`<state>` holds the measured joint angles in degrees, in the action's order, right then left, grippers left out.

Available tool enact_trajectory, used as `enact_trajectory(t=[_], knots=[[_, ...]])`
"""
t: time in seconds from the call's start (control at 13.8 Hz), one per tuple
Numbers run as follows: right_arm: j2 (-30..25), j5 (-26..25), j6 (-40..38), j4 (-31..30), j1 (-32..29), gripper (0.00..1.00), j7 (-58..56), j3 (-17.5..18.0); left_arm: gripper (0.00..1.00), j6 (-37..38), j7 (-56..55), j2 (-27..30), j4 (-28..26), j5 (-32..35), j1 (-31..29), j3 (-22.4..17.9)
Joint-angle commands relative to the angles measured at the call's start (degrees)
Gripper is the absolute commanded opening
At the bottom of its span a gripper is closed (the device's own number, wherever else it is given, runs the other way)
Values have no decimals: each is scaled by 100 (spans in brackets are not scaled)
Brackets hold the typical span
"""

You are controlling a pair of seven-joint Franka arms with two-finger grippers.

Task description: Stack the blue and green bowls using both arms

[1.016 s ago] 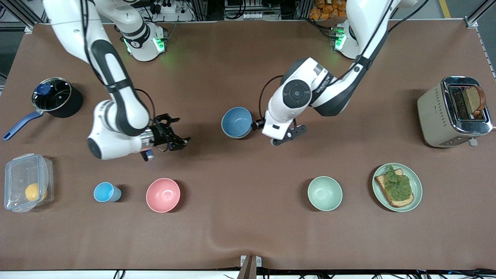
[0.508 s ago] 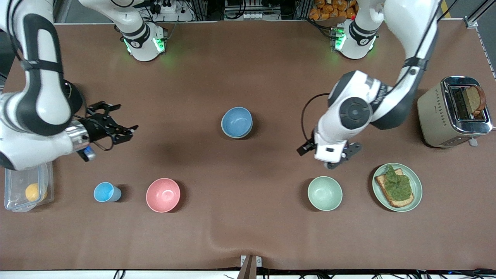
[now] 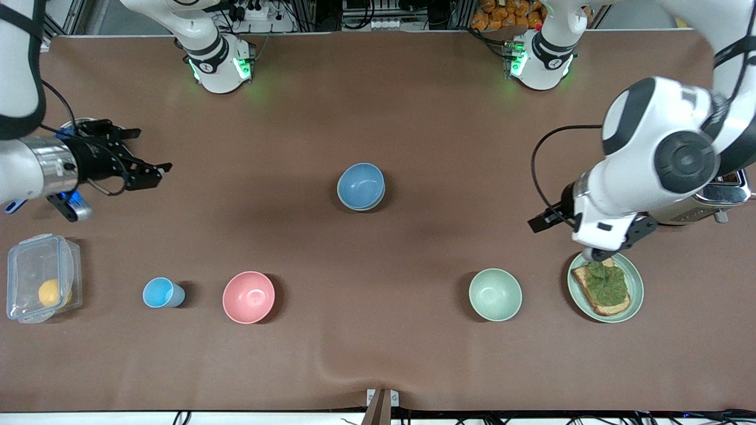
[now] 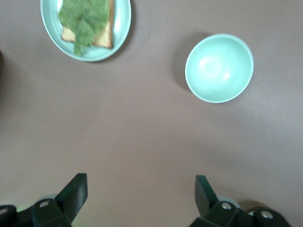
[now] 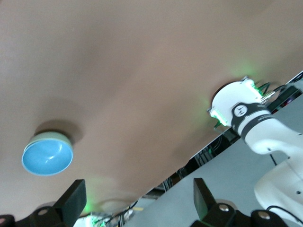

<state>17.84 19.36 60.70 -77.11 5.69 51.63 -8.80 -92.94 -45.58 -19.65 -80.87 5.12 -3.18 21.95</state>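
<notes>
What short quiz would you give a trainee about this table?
1. True or false: the blue bowl sits inside the green bowl.
2. What lies on the plate? A an egg, B toast with a leaf, C a spoon.
3. Fill in: the left pincer and the right pincer both stand ____ and hold nothing.
Key: 1 true; 2 B; 3 open.
</notes>
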Motion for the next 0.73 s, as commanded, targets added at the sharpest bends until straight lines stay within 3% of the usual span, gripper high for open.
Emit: enact_trajectory(t=[0.0, 0.22, 0.36, 0.51, 0.58, 0.65], knots=[[-166, -345, -32, 46, 11, 100, -651, 89, 100, 459, 740, 786, -226, 51, -287, 90], [-465, -459, 100, 99, -146, 100, -1137, 203, 100, 1137, 1594, 1603, -875, -37, -263, -154], [-526, -425, 222, 99, -322, 100, -1155, 299, 100, 1129, 1675, 2060, -1394, -151, 411, -846], [-615, -468, 460, 99, -751, 100, -1233, 991, 100, 1129, 1823, 2141, -1519, -151, 1019, -1551], [-745, -503, 478, 82, -1024, 100, -1678, 1377, 100, 1121, 2050, 2141, -1511, -143, 1030, -1623], [-790, -703, 495, 91, -1070, 100, -2144, 1503, 100, 1103, 2348, 2132, -1484, -143, 969, -1624]])
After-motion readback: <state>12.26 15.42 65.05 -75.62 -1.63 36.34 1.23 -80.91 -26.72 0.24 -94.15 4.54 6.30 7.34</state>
